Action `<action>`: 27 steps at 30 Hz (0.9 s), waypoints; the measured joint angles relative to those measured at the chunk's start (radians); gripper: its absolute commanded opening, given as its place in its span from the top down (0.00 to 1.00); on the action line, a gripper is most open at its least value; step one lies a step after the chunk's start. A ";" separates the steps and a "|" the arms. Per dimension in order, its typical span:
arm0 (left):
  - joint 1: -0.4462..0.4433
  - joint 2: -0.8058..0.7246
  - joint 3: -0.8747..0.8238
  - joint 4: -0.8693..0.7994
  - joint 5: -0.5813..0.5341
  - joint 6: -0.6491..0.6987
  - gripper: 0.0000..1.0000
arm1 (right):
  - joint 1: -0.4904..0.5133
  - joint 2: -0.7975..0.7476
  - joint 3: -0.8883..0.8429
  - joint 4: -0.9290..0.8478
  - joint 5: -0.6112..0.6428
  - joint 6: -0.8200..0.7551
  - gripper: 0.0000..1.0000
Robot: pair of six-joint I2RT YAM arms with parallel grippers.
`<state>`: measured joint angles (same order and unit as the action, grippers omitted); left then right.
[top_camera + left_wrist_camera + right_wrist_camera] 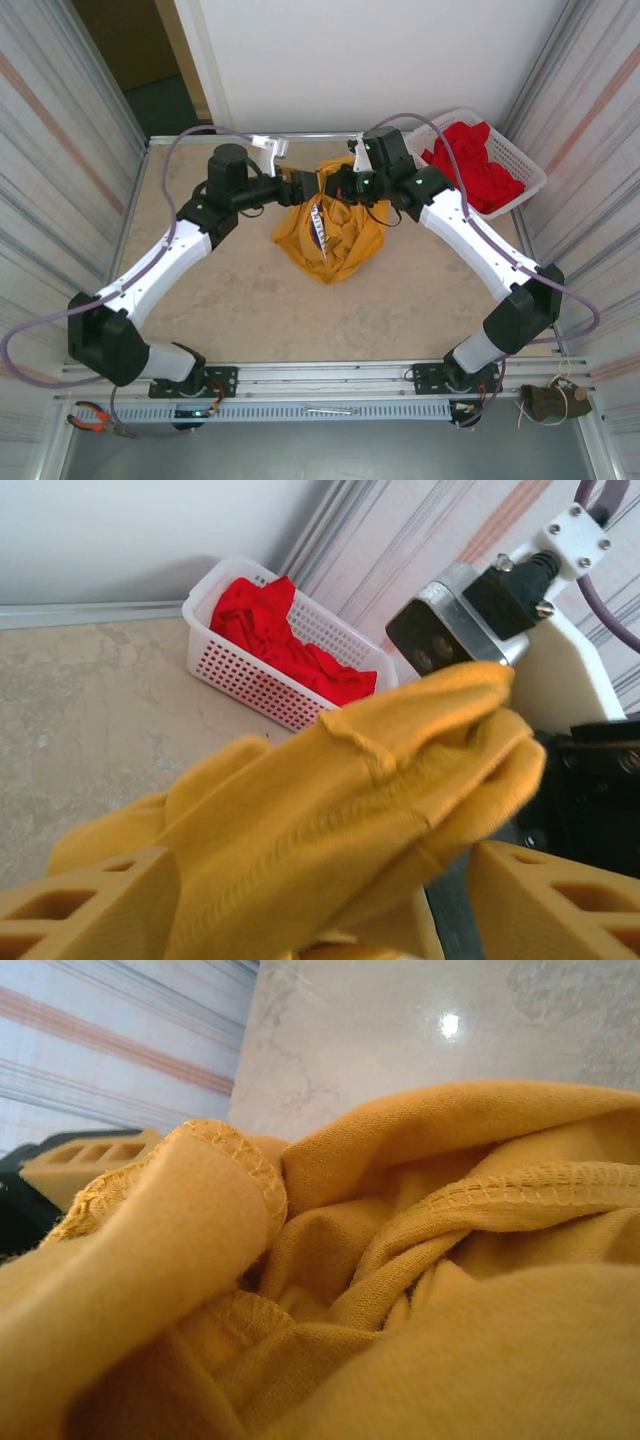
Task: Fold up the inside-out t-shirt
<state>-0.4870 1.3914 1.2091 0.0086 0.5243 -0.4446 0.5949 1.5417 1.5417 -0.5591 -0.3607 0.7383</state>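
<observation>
A mottled beige bench (250,310) carries the mustard t-shirt (330,235), bunched near its middle. The left hand (320,900) is spread around the t-shirt's top, and the right hand (338,185) is pinching the t-shirt. Behind and right of the t-shirt sits a white basket (528,170) of red cloth (475,165). Striped panels (60,120) stand to its sides, with a white wall (380,60) beyond.

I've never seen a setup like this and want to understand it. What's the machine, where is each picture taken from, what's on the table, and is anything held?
These are two robot arms bolted at the table's near edge: left arm and right arm. The overhead picture comes from a fixed camera above and behind them; the other two come from a camera on each wrist. On the table sits a bunched mustard-yellow t-shirt; a white basket in the far right corner holds a red garment. The right gripper is shut, apparently pinching the shirt. The left gripper is open, its yellow fingers spread with cloth between them.
</observation>
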 measured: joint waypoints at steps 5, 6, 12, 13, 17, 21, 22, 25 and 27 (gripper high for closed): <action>0.003 0.107 0.070 0.035 -0.001 -0.023 1.00 | 0.000 -0.026 -0.037 0.013 -0.016 -0.010 1.00; 0.004 0.129 0.090 0.036 -0.008 -0.029 1.00 | 0.000 -0.033 -0.046 0.017 -0.022 -0.013 1.00; 0.061 0.419 0.452 -0.094 -0.089 -0.113 1.00 | 0.024 -0.079 -0.066 0.019 -0.072 -0.045 1.00; 0.074 0.476 0.516 -0.122 -0.100 -0.118 1.00 | 0.027 -0.089 -0.058 0.016 -0.081 -0.047 1.00; 0.104 0.608 0.559 -0.206 -0.132 -0.117 1.00 | -0.015 -0.108 0.073 0.015 -0.107 -0.048 1.00; 0.108 0.626 0.396 -0.249 -0.152 -0.111 0.95 | -0.121 -0.110 0.222 0.078 -0.124 -0.015 1.00; 0.111 0.624 0.351 -0.254 -0.151 -0.108 0.83 | -0.149 -0.110 0.253 0.102 -0.130 0.000 1.00; 0.132 0.606 0.246 -0.271 -0.137 -0.091 0.51 | -0.196 -0.109 0.312 0.159 -0.135 0.045 1.00; 0.164 0.567 0.185 -0.277 -0.128 -0.078 0.41 | -0.202 -0.110 0.324 0.216 -0.140 0.068 1.00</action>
<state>-0.3225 1.9587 1.3945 -0.2687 0.3962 -0.5224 0.3927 1.4315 1.8656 -0.3435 -0.5003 0.8059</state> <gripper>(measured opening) 0.504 0.051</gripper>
